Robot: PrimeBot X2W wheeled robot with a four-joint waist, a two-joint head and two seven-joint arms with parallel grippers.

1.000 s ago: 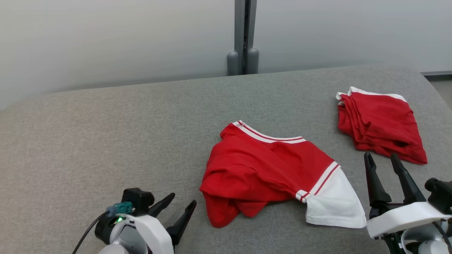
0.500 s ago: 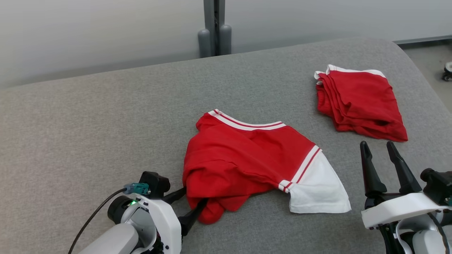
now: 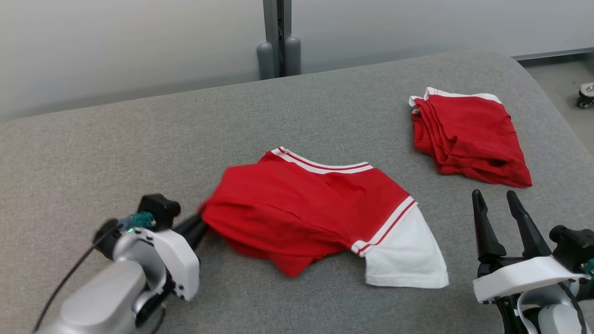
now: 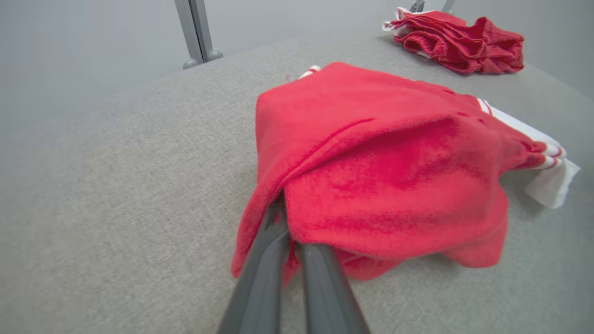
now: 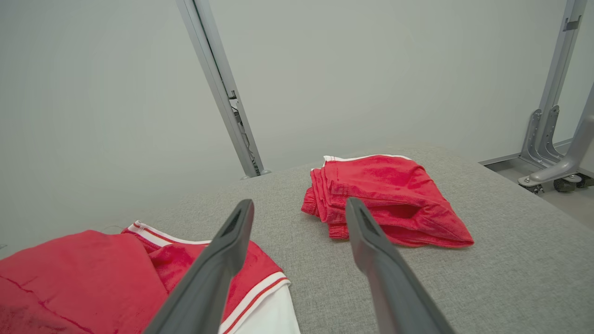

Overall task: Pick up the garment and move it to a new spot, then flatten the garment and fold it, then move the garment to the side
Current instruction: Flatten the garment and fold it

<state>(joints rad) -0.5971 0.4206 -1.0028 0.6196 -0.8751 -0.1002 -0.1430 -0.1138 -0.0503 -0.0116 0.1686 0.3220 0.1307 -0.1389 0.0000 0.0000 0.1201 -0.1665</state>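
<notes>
The left end effector [image 3: 200,226] is pinched shut on the left edge of the shirt [image 3: 301,208], which lies left of the folded pile [image 3: 468,134], its length running rightward from the grip. The right end effector [image 3: 493,198], wide and empty, sits nearer that pile.

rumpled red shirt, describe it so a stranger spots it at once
On the grey upholstered surface lie two red garments. It is the rumpled red shirt mid-surface, pinched by the left gripper. Unlike the folded red stack far right, it has a broad white sleeve.
</notes>
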